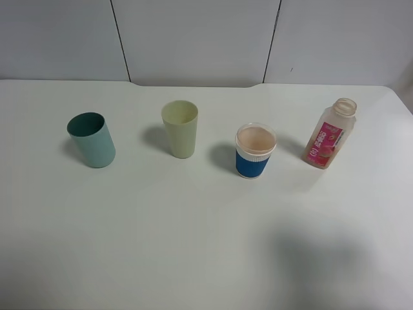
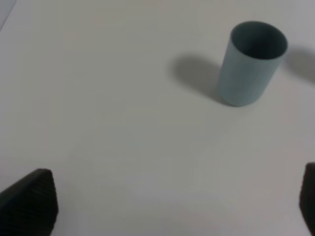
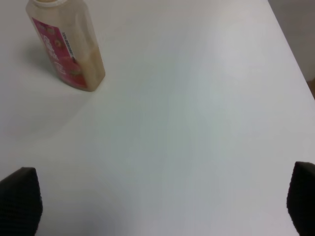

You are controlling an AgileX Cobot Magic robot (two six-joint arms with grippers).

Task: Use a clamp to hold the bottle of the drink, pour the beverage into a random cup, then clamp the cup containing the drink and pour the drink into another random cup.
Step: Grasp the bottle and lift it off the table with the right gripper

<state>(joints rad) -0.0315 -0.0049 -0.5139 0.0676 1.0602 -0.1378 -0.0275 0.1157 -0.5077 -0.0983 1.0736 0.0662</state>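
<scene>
Left gripper (image 2: 167, 206): open, with its dark ridged fingertips (image 2: 30, 204) wide apart at opposite edges of the left wrist view. Only bare table (image 1: 193, 245) lies between them.
Right gripper (image 3: 161, 201): open, holding nothing, with its two dark fingertips (image 3: 19, 201) spread to the edges of the right wrist view. Neither gripper shows in the high view.
Bottle (image 1: 330, 135) (image 3: 69, 49): stands upright and uncapped on the table at the right end of the row. It is ahead of the right gripper and off to one side of the open gap. It is well apart from both fingertips and touches neither.
Beverage (image 3: 93, 69): a brownish-pink tint shows low in the bottle.
Blue-sleeved cup (image 1: 255, 152): upright, near the bottle on its left in the high view, and not touching it. Its inside looks pale pink, and the level cannot be told. It appears in neither wrist view.
Teal cup (image 1: 91, 140) (image 2: 250, 64): stands on its base at the left end of the row. It is ahead of the left gripper, offset to one side and well apart.
Yellow-green cup (image 1: 180, 128): upright, between the teal cup and the blue-sleeved cup.
</scene>
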